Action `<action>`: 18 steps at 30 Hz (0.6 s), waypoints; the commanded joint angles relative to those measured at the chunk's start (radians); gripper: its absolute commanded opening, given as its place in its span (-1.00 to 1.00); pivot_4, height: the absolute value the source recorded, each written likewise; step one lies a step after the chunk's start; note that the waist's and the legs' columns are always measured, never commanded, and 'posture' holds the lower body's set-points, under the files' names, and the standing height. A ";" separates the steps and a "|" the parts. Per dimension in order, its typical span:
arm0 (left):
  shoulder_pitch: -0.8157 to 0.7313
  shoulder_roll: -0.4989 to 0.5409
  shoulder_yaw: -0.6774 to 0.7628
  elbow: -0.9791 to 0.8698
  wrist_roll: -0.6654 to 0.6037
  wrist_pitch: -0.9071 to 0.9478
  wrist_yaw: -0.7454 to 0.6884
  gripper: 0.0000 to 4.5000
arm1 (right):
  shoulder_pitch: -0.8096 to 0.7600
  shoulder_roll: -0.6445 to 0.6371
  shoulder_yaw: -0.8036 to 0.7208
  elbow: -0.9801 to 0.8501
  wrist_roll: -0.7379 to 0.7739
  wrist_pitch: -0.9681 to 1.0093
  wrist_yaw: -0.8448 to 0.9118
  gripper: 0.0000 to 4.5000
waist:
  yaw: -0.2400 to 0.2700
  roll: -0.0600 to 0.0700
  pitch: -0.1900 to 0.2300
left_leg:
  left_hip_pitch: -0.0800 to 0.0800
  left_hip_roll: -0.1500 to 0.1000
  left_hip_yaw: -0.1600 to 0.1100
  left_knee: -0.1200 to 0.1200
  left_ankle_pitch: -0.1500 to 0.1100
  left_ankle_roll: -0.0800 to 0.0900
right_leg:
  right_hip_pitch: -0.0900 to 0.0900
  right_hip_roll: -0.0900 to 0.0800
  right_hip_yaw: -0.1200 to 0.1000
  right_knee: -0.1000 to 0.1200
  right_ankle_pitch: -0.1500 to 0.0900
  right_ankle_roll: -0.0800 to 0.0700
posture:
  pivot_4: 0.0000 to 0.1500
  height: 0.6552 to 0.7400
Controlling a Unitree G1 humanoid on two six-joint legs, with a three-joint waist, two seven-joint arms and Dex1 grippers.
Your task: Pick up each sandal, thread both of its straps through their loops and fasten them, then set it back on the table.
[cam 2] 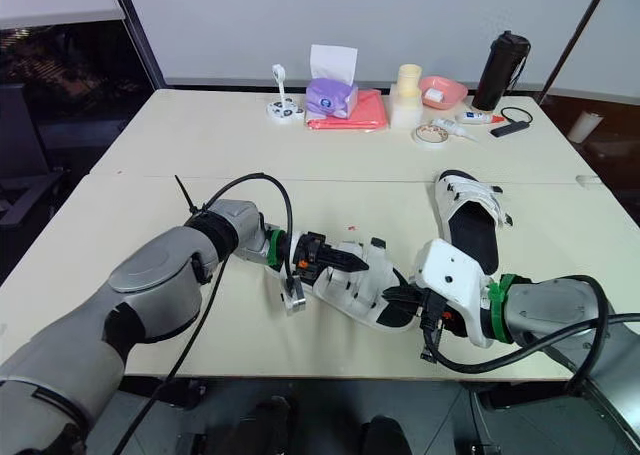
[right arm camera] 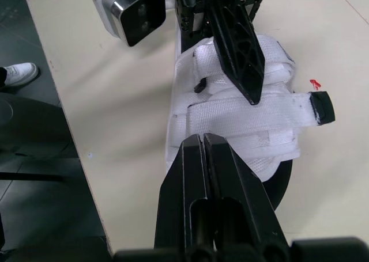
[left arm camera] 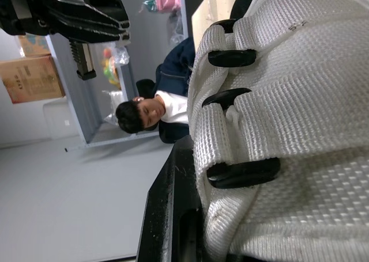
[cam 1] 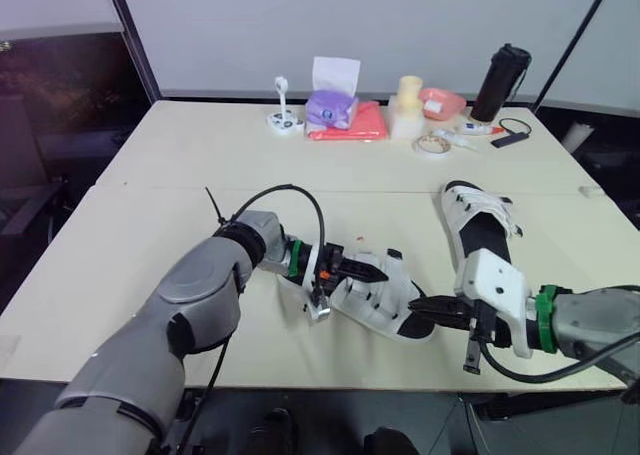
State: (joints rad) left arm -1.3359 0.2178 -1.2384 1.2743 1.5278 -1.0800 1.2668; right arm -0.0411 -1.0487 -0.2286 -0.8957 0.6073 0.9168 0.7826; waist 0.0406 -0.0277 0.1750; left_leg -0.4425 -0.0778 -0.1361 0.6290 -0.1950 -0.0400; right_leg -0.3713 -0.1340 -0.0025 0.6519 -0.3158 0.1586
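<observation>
- The table [cam 1: 150, 225] carries both sandals: one sandal [cam 1: 385, 295] lies between my two grippers, and the second sandal [cam 1: 480, 220] lies beyond my right one.
- My left gripper [cam 1: 360, 270] has closed on one of its straps and holds it.
- My right gripper [cam 1: 430, 308] is closed and empty, at the toe.
- The woven strap [right arm camera: 242, 115] looks light and floppy, so I'd pinch its stiffer black tip [right arm camera: 322, 107].

No text, label or number can be read. Faint marks on a strap of the sandal [left arm camera: 300, 89] are illegible.
</observation>
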 commanded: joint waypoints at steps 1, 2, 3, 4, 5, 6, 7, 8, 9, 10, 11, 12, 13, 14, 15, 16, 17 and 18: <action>0.005 0.011 0.106 0.045 -0.145 -0.016 -0.129 -0.99 | -0.009 -0.015 -0.003 -0.006 -0.011 -0.023 -0.002 -1.00 | 0.000 0.000 0.000 | 0.000 0.000 0.000 0.000 0.000 0.000 | 0.000 0.000 0.000 0.000 0.000 0.000 | 1.00 1.00; 0.014 0.011 0.162 0.070 -0.212 -0.005 -0.226 -0.99 | -0.007 -0.015 -0.001 -0.004 -0.015 -0.027 -0.002 -1.00 | -0.001 0.000 0.000 | 0.000 0.000 0.000 0.000 0.000 0.000 | 0.000 0.000 0.000 0.000 0.000 0.000 | 1.00 1.00; 0.030 0.010 0.249 0.101 -0.310 0.035 -0.367 -0.99 | -0.006 -0.015 0.002 -0.001 -0.019 -0.032 -0.001 -1.00 | -0.002 0.000 0.000 | 0.000 0.000 0.000 0.000 0.000 0.000 | -0.001 0.000 0.000 0.001 0.000 0.000 | 1.00 1.00; 0.048 0.006 0.335 0.125 -0.406 0.087 -0.517 -0.99 | -0.005 -0.015 0.005 0.002 -0.023 -0.037 0.000 -1.00 | -0.003 0.000 0.000 | 0.000 0.000 0.000 0.000 0.000 0.000 | -0.001 0.000 0.000 0.001 0.000 -0.001 | 1.00 1.00; 0.063 0.004 0.398 0.135 -0.475 0.123 -0.630 -0.99 | -0.002 -0.014 0.005 0.002 -0.026 -0.040 0.002 -1.00 | -0.004 0.000 0.000 | 0.000 0.000 0.000 0.000 0.000 0.000 | -0.002 0.000 0.000 0.002 0.000 -0.001 | 1.00 1.00; 0.076 0.000 0.471 0.135 -0.553 0.180 -0.730 -0.99 | -0.004 -0.014 0.012 0.006 -0.031 -0.047 0.003 -1.00 | -0.006 0.000 0.000 | 0.000 0.000 0.001 0.000 0.000 0.000 | -0.002 0.000 0.000 0.002 0.000 -0.001 | 1.00 1.00; 0.088 -0.008 0.539 0.134 -0.626 0.253 -0.841 -0.99 | -0.006 -0.013 0.019 0.010 -0.035 -0.054 0.005 -1.00 | -0.008 0.001 0.000 | 0.000 0.000 0.000 0.000 0.000 0.000 | -0.002 0.000 0.000 0.002 0.001 -0.001 | 1.00 1.00; 0.097 -0.014 0.586 0.127 -0.676 0.305 -0.922 -0.99 | -0.008 -0.013 0.024 0.014 -0.039 -0.060 0.006 -1.00 | -0.010 0.001 0.000 | 0.000 0.000 0.000 0.000 0.000 0.000 | -0.002 0.000 0.000 0.002 0.001 -0.001 | 1.00 1.00; 0.108 -0.027 0.653 0.122 -0.749 0.360 -1.022 -0.99 | -0.015 -0.012 0.035 0.021 -0.044 -0.068 0.007 -1.00 | -0.014 0.001 0.000 | 0.000 0.000 0.000 -0.001 0.000 0.000 | -0.002 0.000 0.000 0.002 0.001 -0.001 | 1.00 1.00; 0.116 -0.035 0.696 0.111 -0.796 0.395 -1.092 -0.99 | -0.019 -0.011 0.042 0.026 -0.048 -0.074 0.009 -1.00 | -0.020 0.001 0.000 | 0.000 0.000 0.000 0.000 0.000 0.000 | -0.002 0.000 0.000 0.002 0.001 -0.001 | 1.00 1.00; 0.123 -0.054 0.760 0.104 -0.865 0.456 -1.160 -0.99 | -0.028 -0.010 0.055 0.034 -0.056 -0.083 0.010 -1.00 | -0.029 0.001 0.000 | 0.000 0.000 0.000 0.000 0.000 0.000 | -0.002 0.000 0.000 0.002 0.001 -0.001 | 1.00 1.00; 0.124 -0.073 0.814 0.099 -0.923 0.526 -1.222 -0.99 | -0.038 -0.009 0.070 0.044 -0.065 -0.091 0.011 -1.00 | -0.034 0.001 0.000 | 0.000 0.000 0.000 -0.001 0.000 0.000 | -0.002 0.000 0.000 0.003 0.001 -0.001 | 1.00 1.00; 0.124 -0.088 0.851 0.093 -0.962 0.585 -1.263 -0.99 | -0.044 -0.009 0.082 0.051 -0.073 -0.098 0.011 -1.00 | -0.037 0.001 -0.001 | 0.000 0.000 -0.001 -0.001 0.000 0.001 | -0.002 0.000 0.000 0.003 0.001 -0.001 | 1.00 1.00; 0.124 -0.100 0.882 0.086 -0.990 0.636 -1.286 -0.99 | -0.049 -0.008 0.092 0.055 -0.079 -0.104 0.011 -1.00 | -0.038 0.002 -0.001 | 0.000 0.000 -0.001 -0.001 0.000 0.001 | -0.002 0.000 0.000 0.003 0.001 -0.001 | 1.00 1.00; 0.120 -0.112 0.909 0.080 -1.013 0.690 -1.290 -0.99 | -0.056 -0.006 0.102 0.061 -0.084 -0.109 0.011 -1.00 | -0.038 0.002 -0.001 | 0.000 0.000 -0.001 -0.001 0.000 0.001 | -0.002 0.000 0.000 0.003 0.000 -0.001 | 1.00 1.00; 0.117 -0.122 0.926 0.073 -1.027 0.734 -1.288 -0.99 | -0.061 -0.005 0.110 0.064 -0.087 -0.112 0.011 -1.00 | -0.038 0.002 -0.001 | 0.000 0.000 -0.001 -0.001 0.000 0.001 | -0.002 0.000 0.000 0.003 0.000 -0.001 | 1.00 1.00; 0.112 -0.135 0.937 0.067 -1.036 0.782 -1.277 -0.99 | -0.067 -0.003 0.117 0.068 -0.091 -0.115 0.010 -1.00 | -0.034 0.002 -0.001 | 0.000 0.000 -0.001 -0.001 0.000 0.001 | -0.001 0.000 0.000 0.003 0.000 -0.001 | 1.00 1.00; 0.109 -0.142 0.943 0.061 -1.040 0.814 -1.270 -0.99 | -0.071 -0.002 0.122 0.069 -0.093 -0.117 0.010 -1.00 | -0.031 0.002 -0.001 | 0.000 -0.001 -0.002 0.000 0.000 0.001 | -0.001 0.000 0.000 0.003 0.000 0.000 | 1.00 1.00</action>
State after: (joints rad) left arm -1.2259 0.1040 -0.3166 1.3453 0.5195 -0.3258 0.0017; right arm -0.0998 -1.0477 -0.1043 -0.8181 0.5228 0.8208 0.7922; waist 0.0094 -0.0252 0.1738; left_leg -0.4422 -0.0790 -0.1383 0.6295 -0.1951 -0.0392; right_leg -0.3719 -0.1340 -0.0027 0.6552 -0.3155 0.1582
